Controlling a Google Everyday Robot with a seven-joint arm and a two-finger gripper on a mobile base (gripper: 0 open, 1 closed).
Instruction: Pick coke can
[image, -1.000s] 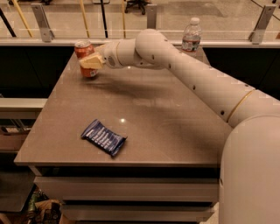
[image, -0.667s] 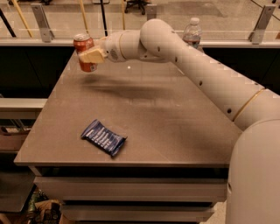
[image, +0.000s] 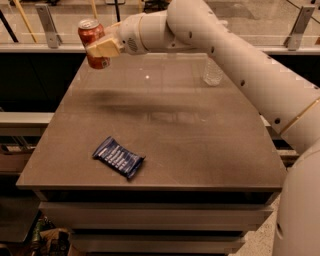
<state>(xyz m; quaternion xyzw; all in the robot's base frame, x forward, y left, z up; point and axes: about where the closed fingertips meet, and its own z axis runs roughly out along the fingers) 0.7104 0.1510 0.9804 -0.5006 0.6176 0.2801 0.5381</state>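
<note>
The coke can (image: 91, 35) is a small red can with a silver top. It hangs in the air above the far left corner of the table (image: 200, 150), held upright. My gripper (image: 102, 47) is shut on the coke can, with a tan finger pad (image: 105, 48) across its front. The white arm reaches in from the right, across the back of the table. The can is well clear of the tabletop.
A flat blue snack packet (image: 118, 157) lies near the table's front left. A clear plastic water bottle (image: 213, 71) stands at the back right, partly hidden behind the arm. A glass railing with metal posts runs behind the table.
The gripper has lifted the coke can off the table's far left corner and carried it up and slightly left. The packet and bottle have not moved.
</note>
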